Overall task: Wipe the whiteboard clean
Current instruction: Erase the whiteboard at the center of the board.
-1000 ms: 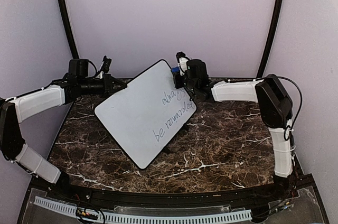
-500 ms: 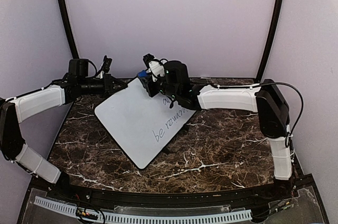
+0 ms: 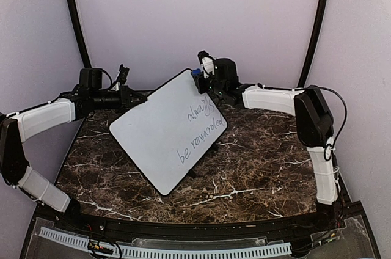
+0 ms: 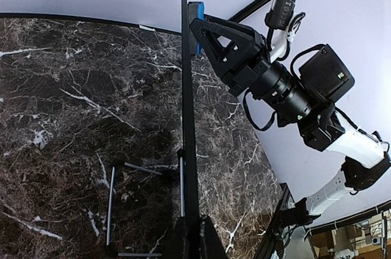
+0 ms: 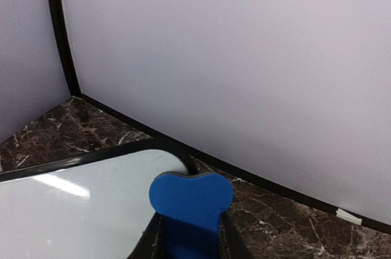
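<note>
The whiteboard (image 3: 156, 140) stands tilted over the marble table, with dark writing "always be rewarded" (image 3: 198, 127) on its right part. My left gripper (image 3: 130, 100) is shut on its left edge. In the left wrist view the board (image 4: 187, 88) shows edge-on, clamped between my left gripper's (image 4: 189, 227) jaws. My right gripper (image 3: 203, 80) is shut on a blue eraser (image 3: 195, 73) at the board's top corner. In the right wrist view the eraser (image 5: 190, 201) sits between my right gripper's (image 5: 189, 228) fingers, by the board's rounded corner (image 5: 79, 210).
The marble table (image 3: 256, 167) is enclosed by lilac walls and two black curved posts (image 3: 314, 27). A thin metal wire stand (image 4: 112, 201) lies under the board. A white slotted strip (image 3: 183, 251) runs along the near edge.
My right gripper swept the eraser left along the board's upper edge, then came back right to the top corner. The writing looks unchanged. The left arm has not moved.
</note>
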You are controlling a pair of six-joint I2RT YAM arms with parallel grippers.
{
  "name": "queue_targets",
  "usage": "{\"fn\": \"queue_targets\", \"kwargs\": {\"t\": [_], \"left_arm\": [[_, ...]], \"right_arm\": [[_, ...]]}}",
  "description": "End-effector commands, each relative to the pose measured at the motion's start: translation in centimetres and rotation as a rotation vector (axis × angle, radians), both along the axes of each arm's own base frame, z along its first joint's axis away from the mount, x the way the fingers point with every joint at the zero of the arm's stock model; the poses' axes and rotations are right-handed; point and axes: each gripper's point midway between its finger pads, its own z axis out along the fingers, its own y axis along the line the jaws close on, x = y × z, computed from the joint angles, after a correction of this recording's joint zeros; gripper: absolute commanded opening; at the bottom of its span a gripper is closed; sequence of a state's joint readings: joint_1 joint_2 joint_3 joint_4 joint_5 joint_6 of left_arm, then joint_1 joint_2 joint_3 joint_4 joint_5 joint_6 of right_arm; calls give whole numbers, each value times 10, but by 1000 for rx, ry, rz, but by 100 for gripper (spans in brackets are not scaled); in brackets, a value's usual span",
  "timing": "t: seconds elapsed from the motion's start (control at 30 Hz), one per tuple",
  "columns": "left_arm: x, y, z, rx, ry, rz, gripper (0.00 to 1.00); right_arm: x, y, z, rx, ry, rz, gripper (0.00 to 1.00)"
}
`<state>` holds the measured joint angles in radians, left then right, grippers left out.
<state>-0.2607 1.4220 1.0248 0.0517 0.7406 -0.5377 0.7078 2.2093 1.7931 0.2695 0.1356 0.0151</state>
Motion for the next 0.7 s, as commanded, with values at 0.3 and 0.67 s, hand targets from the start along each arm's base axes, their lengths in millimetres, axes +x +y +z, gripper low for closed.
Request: {"fn": "queue_targets", "kwargs": {"t": [0.3,0.67], "left_arm": [[-26,-20,40,-76,-143,-169,0],[-26,-20,40,-77,-144,-169,0]], "right_arm": [[-38,36,-18,-122,60,140,21],[-136,99,-14,-149,-14,309,20]]}}
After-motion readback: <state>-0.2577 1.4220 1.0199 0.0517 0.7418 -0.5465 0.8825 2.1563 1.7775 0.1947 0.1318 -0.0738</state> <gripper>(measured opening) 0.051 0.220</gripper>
